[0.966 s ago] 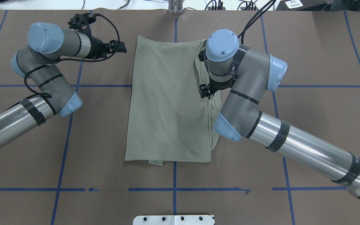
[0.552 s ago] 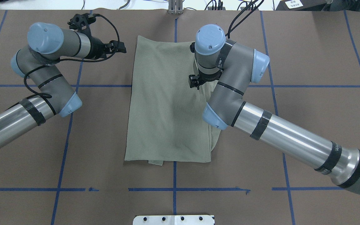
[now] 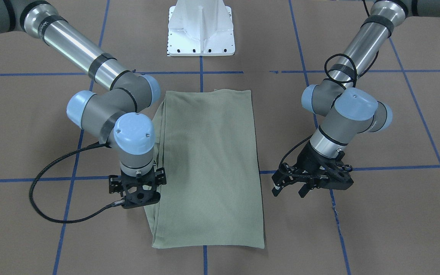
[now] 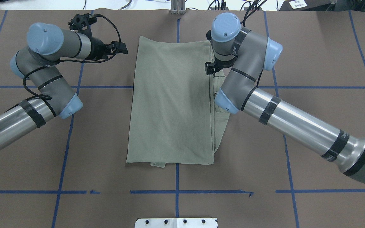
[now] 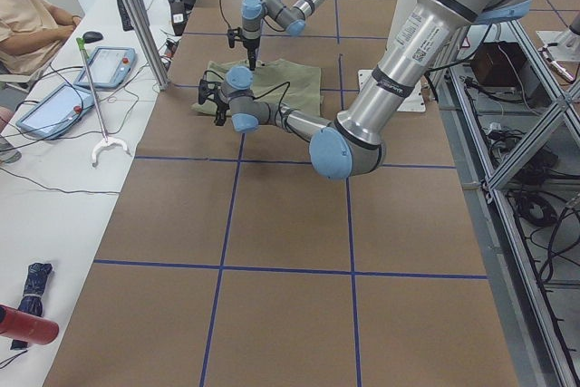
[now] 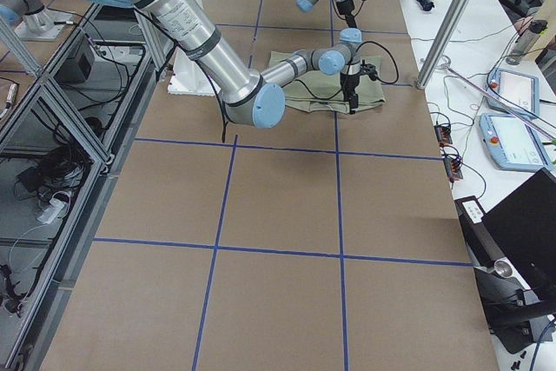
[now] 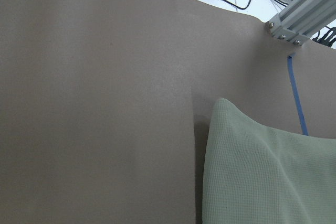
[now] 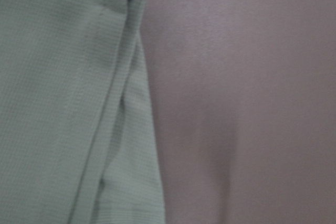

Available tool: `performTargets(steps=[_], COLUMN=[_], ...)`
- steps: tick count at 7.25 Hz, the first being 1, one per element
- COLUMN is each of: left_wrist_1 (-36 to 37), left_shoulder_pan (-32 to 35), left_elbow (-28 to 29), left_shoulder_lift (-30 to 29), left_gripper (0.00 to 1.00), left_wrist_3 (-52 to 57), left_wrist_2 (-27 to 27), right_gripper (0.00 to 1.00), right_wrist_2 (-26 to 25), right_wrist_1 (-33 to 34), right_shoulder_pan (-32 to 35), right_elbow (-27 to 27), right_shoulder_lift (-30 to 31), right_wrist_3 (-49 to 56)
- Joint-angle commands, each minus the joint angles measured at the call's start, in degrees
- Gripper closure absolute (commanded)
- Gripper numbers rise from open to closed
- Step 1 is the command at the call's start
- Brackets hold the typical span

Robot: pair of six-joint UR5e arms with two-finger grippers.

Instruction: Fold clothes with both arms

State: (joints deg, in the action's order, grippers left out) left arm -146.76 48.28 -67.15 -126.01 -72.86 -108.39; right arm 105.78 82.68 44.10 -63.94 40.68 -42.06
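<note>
The brown paper-covered surface (image 4: 312, 47), marked into squares with blue tape lines (image 4: 201, 192), takes up most of what I can see. Two silver-and-grey robot arms reach across it. The right arm (image 4: 296, 126) bends in over the cloth, and the left arm (image 4: 2, 126) holds off to its own side.

Between them lies the sage-green knit shirt (image 4: 169, 104). It is flat, midway across the surface, with one short end close to the edge opposite the robot's base. It has the shape of a long, narrow rectangle. The left long side is clean, while along the right side the stacked layers stick out unevenly.

The right arm's black two-finger tool (image 3: 138, 191) points straight down at that layered right side, toward the far end. Its wrist camera is so close that the fabric blurs. The fingers are open and not gripping cloth. The left arm's black tool (image 3: 289, 189) hangs released and empty, over bare paper just beside the shirt's far left corner.

The lengthwise folds look done and an end-to-end fold looks next. For that, each tool would need to pinch every layer at a far corner. Both would then lift together and carry that end evenly toward the robot's edge.
</note>
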Motion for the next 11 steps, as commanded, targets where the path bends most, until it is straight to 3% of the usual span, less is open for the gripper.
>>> performTargets(steps=[1,3,4,6,7,8,9,11], left_wrist_1=[0.07,-0.02,-0.72,-0.9,-0.81,-0.81,-0.81,-0.72], left_shoulder_pan=[-0.02,0.24,-0.02,-0.29,-0.81,-1.08,-1.17,-1.17], left_elbow=[-0.26,-1.57,-4.27,-8.33,-9.65,-9.84,-9.84,-9.84], left_shoulder_lift=[0.24,0.32,2.67,3.66,3.75,3.58,3.32,3.57], left_gripper=[0.0,0.0,0.0,0.0,0.0,0.0,0.0,0.01], left_wrist_3=[0.0,-0.09,0.52,0.27,-1.82,-4.46,-4.57,-4.48], left_wrist_2=[-0.77,-4.62,-4.9,-4.99,-4.82,-4.82,-4.73,-4.55], right_gripper=[0.0,0.0,0.0,0.0,0.0,0.01,0.02,0.12], right_wrist_2=[4.5,3.3,-2.36,-13.79,-19.24,-21.56,-21.76,-21.76], right_wrist_1=[4.13,4.25,4.16,4.77,4.77,4.77,4.77,4.77], right_shoulder_pan=[1.78,-2.67,-8.53,-19.17,-24.1,-26.93,-28.53,-29.6], right_elbow=[-5.54,-19.74,-27.82,-37.09,-38.96,-40.02,-40.3,-40.04], right_shoulder_lift=[0.72,8.33,12.89,16.69,18.28,19.26,20.48,21.46], right_wrist_3=[0.5,-17.7,-29.54,-52.83,-60.86,-69.47,-75.56,-76.5])
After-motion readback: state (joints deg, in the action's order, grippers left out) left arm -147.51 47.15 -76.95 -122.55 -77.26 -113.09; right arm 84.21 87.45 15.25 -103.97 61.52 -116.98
